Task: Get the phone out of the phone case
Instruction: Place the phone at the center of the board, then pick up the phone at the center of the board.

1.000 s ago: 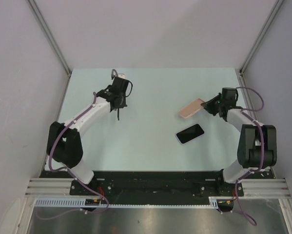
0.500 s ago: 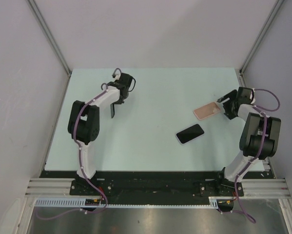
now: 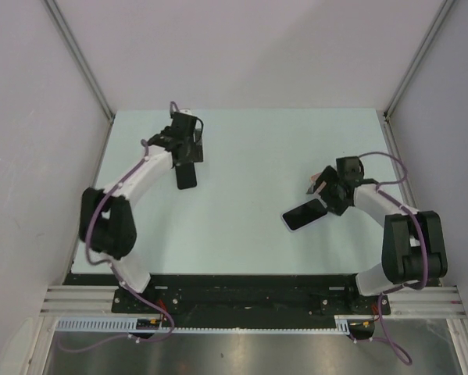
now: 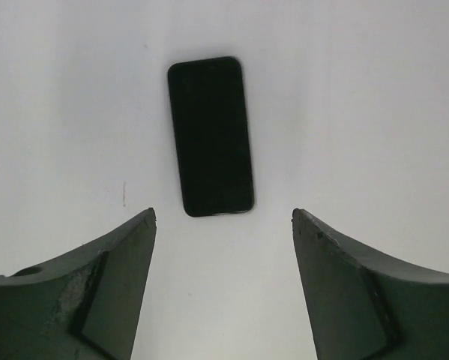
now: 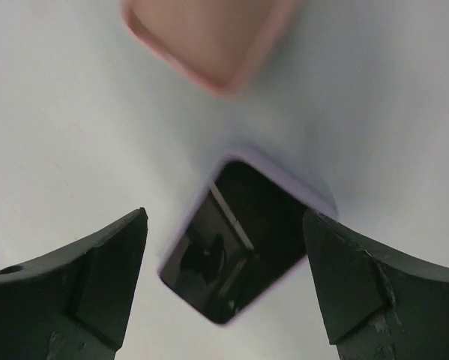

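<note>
Pale mint table point(image 3: 249, 141), matte and evenly lit, soft shadows only. Plain grey-lavender walls point(image 3: 249, 47) on three sides, aluminium corner posts point(image 3: 79, 58). Black mounting rail point(image 3: 241, 289) along the near edge, brushed steel sheet point(image 3: 241, 351) below.

**Left hand point(image 4: 223, 225) and right hand point(image 5: 224, 216) both spread wide**

The left arm point(image 3: 140, 176) rises from its base, elbow bent out to the left, and reaches far forward. Its hand points down at a slant, with the two dark fingers point(image 4: 97, 292) well apart and nothing between them. The right arm point(image 3: 374, 205) folds at the elbow by its base, and the forearm angles inward to the left. Its hand also faces down, fingers parted and gripping nothing.
</note>
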Available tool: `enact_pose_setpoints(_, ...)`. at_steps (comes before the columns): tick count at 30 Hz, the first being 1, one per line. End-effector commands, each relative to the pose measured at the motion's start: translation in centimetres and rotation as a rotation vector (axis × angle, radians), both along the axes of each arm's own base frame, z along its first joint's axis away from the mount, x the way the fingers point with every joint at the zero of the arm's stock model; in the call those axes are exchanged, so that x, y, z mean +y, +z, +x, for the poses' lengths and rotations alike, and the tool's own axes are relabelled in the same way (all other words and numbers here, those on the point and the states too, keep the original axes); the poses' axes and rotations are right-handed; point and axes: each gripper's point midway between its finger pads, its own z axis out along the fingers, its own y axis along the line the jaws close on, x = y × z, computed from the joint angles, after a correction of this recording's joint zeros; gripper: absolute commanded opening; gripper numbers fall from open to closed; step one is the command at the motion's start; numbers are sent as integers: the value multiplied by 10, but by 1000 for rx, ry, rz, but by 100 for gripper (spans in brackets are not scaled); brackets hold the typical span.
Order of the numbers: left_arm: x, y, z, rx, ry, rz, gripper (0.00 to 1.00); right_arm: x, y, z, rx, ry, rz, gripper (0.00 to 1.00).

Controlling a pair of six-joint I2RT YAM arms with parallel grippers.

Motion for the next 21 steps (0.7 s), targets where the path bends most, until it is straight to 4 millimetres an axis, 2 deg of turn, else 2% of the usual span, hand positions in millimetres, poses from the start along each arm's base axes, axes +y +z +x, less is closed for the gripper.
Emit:
enact_pose_setpoints(1, -30, 80, -33, -191, -112, -260, 77, 26, -31, -64, 121, -39, 149, 88)
enact_pose_setpoints(2, -36, 81, -43, -185, -147, -298, 77, 33, -31, -72, 120, -35, 159, 89)
enact_pose_setpoints(3, -36, 91, -54, -209, -160, -322, 77, 37, -34, -77, 132, -55, 173, 89)
enact_pose_setpoints(4, -36, 77, -66, -175, -166, -333, 77, 37, -39, -81, 139, -69, 168, 89)
enact_pose_setpoints(5, -39, 74, -74, -161, -181, -357, 77, 46, -39, -83, 135, -52, 164, 90)
enact_pose_setpoints(6, -40, 80, -82, -179, -194, -378, 77, 49, -40, -83, 137, -49, 161, 90)
enact_pose_setpoints(7, -40, 67, -91, -151, -190, -392, 77, 54, -40, -79, 125, -55, 172, 90)
enact_pose_setpoints(9, -43, 68, -101, -155, -209, -422, 75, 63, -43, -79, 136, -49, 172, 90)
enact_pose_setpoints(13, -40, 61, -112, -138, -215, -417, 75, 69, -54, -79, 155, -64, 111, 90)
enact_pose_setpoints(14, -40, 61, -114, -137, -218, -417, 75, 67, -55, -75, 142, -59, 66, 90)
enact_pose_setpoints(15, -40, 63, -114, -144, -223, -419, 75, 74, -47, -64, 115, -36, 37, 90)
enact_pose_setpoints(16, -41, 63, -116, -140, -231, -420, 75, 67, -57, -66, 154, -43, -50, 90)
enact_pose_setpoints(17, -41, 63, -116, -140, -233, -419, 76, 66, -57, -62, 155, -14, -103, 90)
enact_pose_setpoints(18, -41, 62, -117, -135, -239, -421, 77, 62, -47, -49, 137, -20, -178, 90)
enact_pose_setpoints(19, -47, 62, -120, -122, -263, -441, 77, 69, -48, -48, 140, 15, -227, 90)
enact_pose_setpoints(20, -49, 61, -121, -113, -275, -450, 77, 66, -58, -49, 178, 41, -287, 90)
enact_pose_setpoints(21, -52, 60, -123, -106, -285, -457, 78, 62, -59, -50, 202, 48, -345, 90)
